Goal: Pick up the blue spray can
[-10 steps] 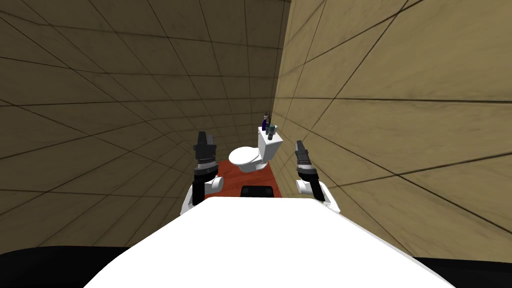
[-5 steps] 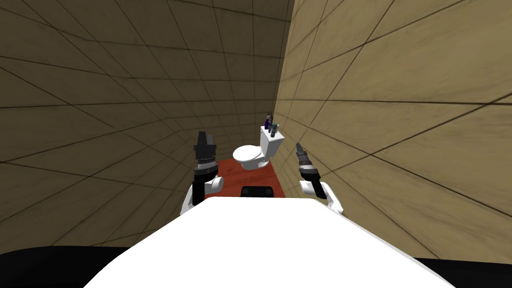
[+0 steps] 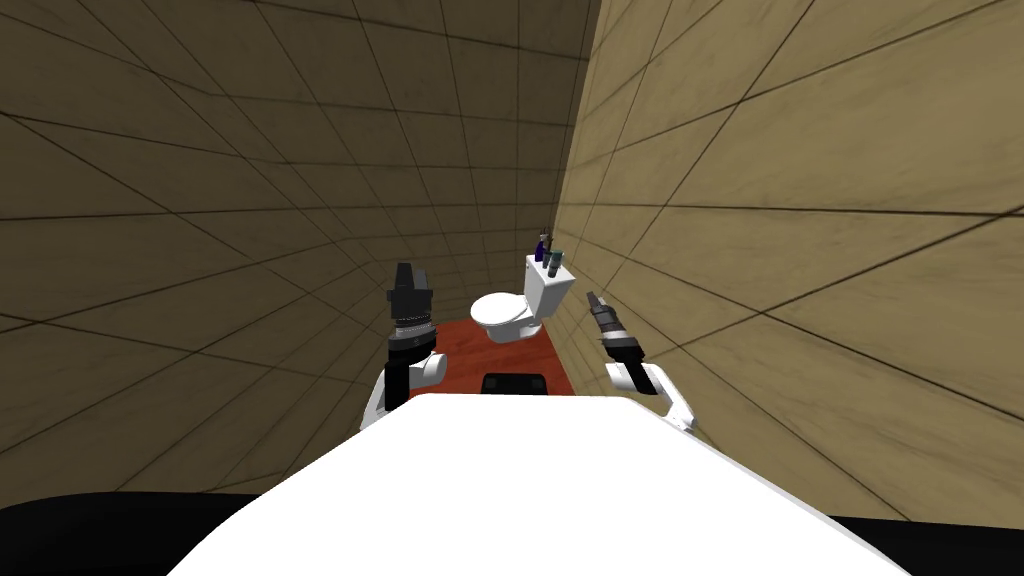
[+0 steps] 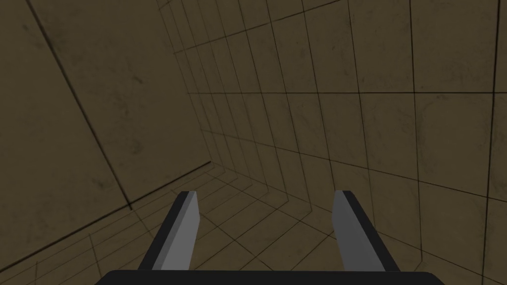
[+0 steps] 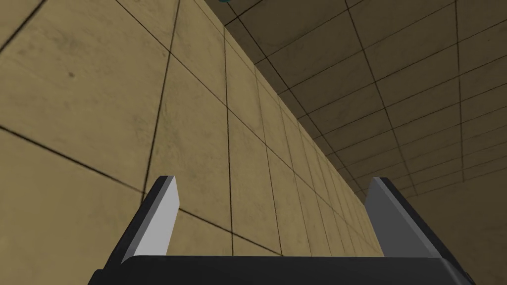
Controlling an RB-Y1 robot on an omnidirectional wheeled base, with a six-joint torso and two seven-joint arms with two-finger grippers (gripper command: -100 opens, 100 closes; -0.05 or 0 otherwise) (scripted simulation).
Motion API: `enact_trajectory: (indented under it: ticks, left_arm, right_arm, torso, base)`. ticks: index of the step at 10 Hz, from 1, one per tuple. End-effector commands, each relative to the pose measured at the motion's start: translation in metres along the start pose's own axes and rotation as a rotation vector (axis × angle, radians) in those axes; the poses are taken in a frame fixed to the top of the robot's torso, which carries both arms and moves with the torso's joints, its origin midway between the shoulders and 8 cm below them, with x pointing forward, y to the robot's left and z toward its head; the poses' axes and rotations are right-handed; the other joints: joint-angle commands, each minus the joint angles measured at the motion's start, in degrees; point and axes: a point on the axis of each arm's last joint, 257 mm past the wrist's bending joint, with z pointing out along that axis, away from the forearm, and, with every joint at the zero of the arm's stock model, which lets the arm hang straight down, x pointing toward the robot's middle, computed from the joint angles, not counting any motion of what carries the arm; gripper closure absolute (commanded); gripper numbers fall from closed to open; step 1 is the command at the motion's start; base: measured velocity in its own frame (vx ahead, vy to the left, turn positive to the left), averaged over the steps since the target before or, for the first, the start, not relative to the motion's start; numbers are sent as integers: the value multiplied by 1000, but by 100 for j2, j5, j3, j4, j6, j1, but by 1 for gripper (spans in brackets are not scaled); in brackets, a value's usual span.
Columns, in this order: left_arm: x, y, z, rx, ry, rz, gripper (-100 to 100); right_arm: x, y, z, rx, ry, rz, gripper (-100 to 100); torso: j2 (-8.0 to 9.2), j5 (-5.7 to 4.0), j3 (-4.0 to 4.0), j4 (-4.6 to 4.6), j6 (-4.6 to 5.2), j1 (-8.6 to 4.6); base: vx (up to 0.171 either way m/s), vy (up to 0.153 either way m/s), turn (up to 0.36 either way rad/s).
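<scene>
Pretty cramped bathroom here: tan square-tiled walls (image 3: 800, 250) close in on both sides, with a strip of reddish-brown floor (image 3: 462, 348) between them. The small blue spray can (image 3: 539, 253) stands on top of the tank (image 3: 548, 290) of the white toilet (image 3: 505, 312), at the far end by the corner (a couple of greyish-teal containers (image 3: 553, 264) sit just beside it). Left gripper (image 4: 265, 198) is raised well apart from it, fingers spread wide, holding nothing. Right gripper (image 5: 272, 184) is near the right wall, also wide open and empty.
</scene>
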Motion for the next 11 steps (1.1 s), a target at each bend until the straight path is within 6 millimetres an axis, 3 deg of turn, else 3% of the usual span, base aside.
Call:
enact_trajectory:
  ticks: [1, 7, 11]
  left_arm:
    - [0, 0, 0, 0, 0, 0, 0]
    - [0, 0, 0, 0, 0, 0, 0]
    - [0, 0, 0, 0, 0, 0, 0]
  right_arm:
    - [5, -7, -2, 11, 33, -72, -100]
    - [16, -31, -8, 17, 170, -398, -100]
    - [19, -45, -10, 4, 246, -614, -100]
  torso:
    - [0, 0, 0, 0, 0, 0]
    - [-22, -5, -13, -5, 0, -19]
    - [-49, -8, -29, -11, -1, -35]
  base:
    - [120, 40, 16]
    - [145, 26, 22]
    - [209, -1, 35]
